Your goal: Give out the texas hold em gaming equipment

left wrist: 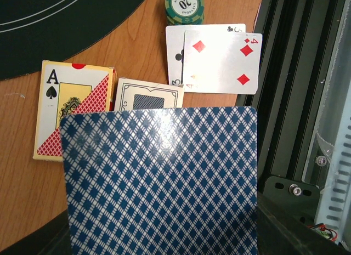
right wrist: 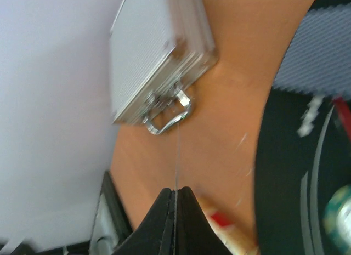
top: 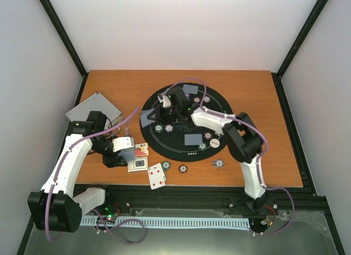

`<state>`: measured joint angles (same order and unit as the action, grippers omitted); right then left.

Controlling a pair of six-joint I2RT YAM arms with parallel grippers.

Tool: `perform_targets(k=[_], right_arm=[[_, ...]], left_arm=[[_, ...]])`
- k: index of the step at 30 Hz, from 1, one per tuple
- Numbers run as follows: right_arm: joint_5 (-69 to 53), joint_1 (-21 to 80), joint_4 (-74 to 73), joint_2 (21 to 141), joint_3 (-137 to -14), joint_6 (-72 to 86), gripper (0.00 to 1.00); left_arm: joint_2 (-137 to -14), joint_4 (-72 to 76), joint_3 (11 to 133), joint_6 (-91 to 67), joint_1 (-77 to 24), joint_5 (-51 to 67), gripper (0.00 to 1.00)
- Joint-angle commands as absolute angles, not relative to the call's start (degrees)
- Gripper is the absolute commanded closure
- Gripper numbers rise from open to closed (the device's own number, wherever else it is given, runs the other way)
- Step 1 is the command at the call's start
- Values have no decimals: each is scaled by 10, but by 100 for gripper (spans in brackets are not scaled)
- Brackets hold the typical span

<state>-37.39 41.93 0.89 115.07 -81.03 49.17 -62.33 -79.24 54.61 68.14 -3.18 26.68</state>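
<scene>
Currently the left gripper is clamping a deck of blue-backed cards above the tabletop, while the right gripper is pinching an edge-on card over the black mat.

place: robotics lab cell | evidence: white panel walls, black frame posts, extrusion rail

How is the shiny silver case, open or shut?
Shut. In the blurry right wrist view the silver case has its two halves pressed together with no gap showing, and from above it lies as one flat slab.
</scene>
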Motion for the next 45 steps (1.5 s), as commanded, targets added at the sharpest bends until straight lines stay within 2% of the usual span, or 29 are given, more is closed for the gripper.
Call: perform_targets(k=[1, 5, 9, 13, 17, 19, 23, 25, 34, 39, 45], right_arm=[[-368, 389, -126, 1277, -953, 414, 97], [-366, 371, -199, 1377, -1101, 393, 97], [-361, 360, -245, 1432, -1188, 390, 96], [-339, 359, -275, 1421, -1188, 372, 79], [-319, 352, -289, 1373, -1161, 354, 69], [-312, 349, -287, 1341, -1132, 350, 66], [-313, 351, -246, 1255, -1021, 358, 53], [-322, 357, -192, 1204, -948, 373, 46], [-334, 452, 29, 996, -664, 495, 30], [-327, 526, 175, 952, -568, 584, 25], [-319, 584, 263, 971, -553, 633, 24]], left_arm=[[-623, -800, 564, 683, -31, 286, 99], [-626, -801, 568, 680, -32, 286, 99], [-623, -802, 570, 681, -32, 285, 99], [-620, -806, 570, 683, -31, 284, 99], [-615, -808, 568, 683, -32, 284, 99], [-613, -808, 567, 682, -31, 284, 99], [-612, -805, 565, 680, -31, 280, 99], [-614, -803, 565, 678, -32, 280, 99], [-621, -799, 574, 670, -32, 286, 99], [-624, -796, 577, 665, -31, 288, 99], [-623, -796, 576, 665, -32, 290, 99]])
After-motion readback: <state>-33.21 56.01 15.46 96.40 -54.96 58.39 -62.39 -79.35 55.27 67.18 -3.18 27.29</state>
